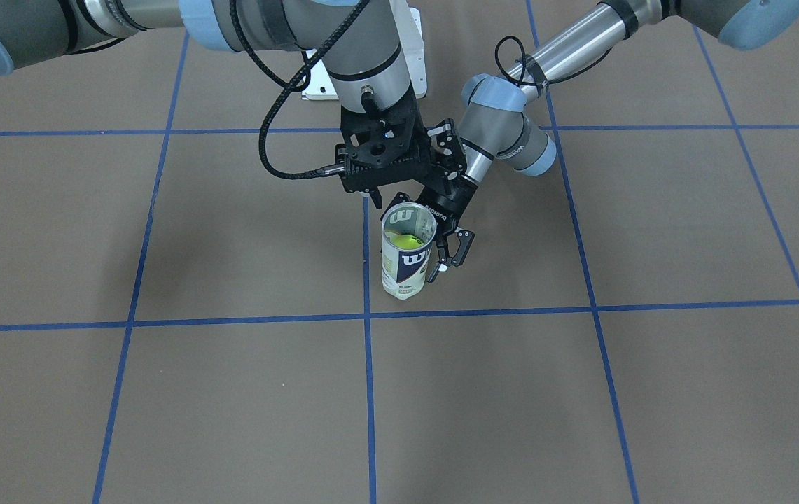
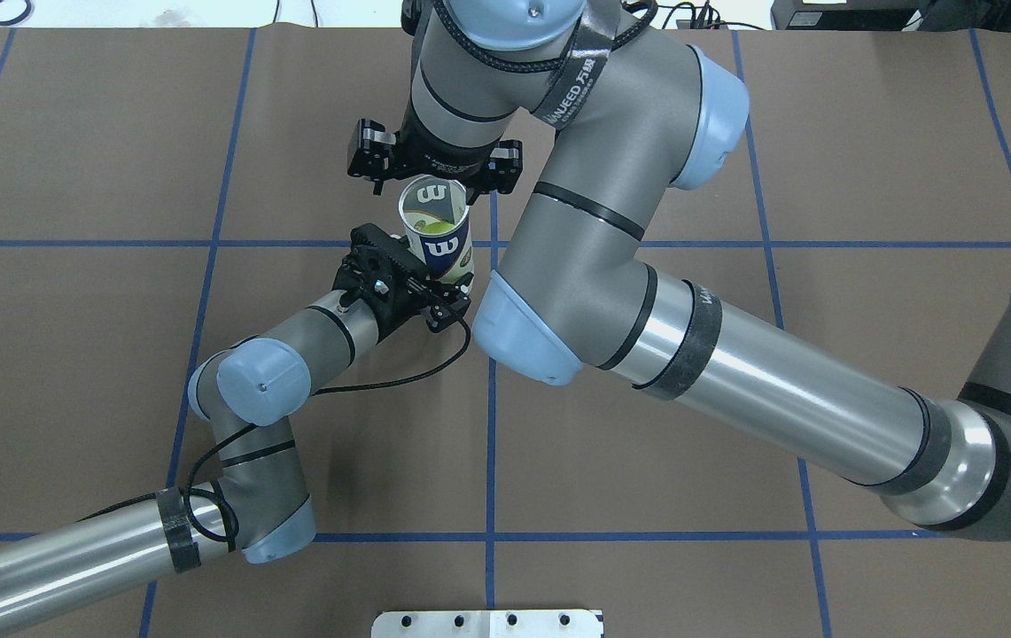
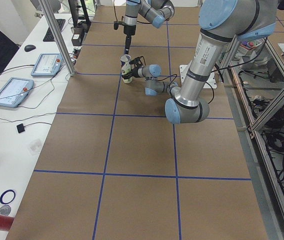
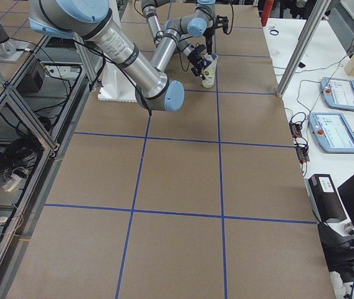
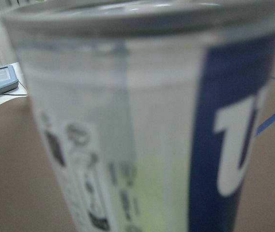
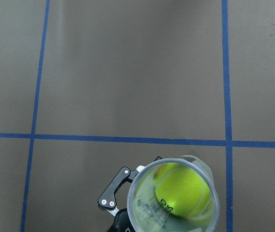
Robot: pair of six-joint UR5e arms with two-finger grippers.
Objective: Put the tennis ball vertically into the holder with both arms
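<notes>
The holder (image 1: pixel 407 262) stands upright on the brown table, a clear can with a white and navy label. It also shows in the overhead view (image 2: pixel 439 239). A yellow-green tennis ball (image 6: pixel 183 188) lies inside it, seen through the open top (image 1: pixel 406 241). My left gripper (image 1: pixel 441 255) is open around the holder's side, low down (image 2: pixel 421 266); its wrist view is filled by the can wall (image 5: pixel 128 121). My right gripper (image 1: pixel 388 199) hangs just above the holder's mouth (image 2: pixel 434 177), open and empty.
The white base plate (image 1: pixel 413 42) lies behind the arms. Blue tape lines (image 1: pixel 367 392) cross the brown table. A white side bench with tablets (image 3: pixel 44 64) runs along the table's far side, with metal posts (image 4: pixel 301 43) at its edge.
</notes>
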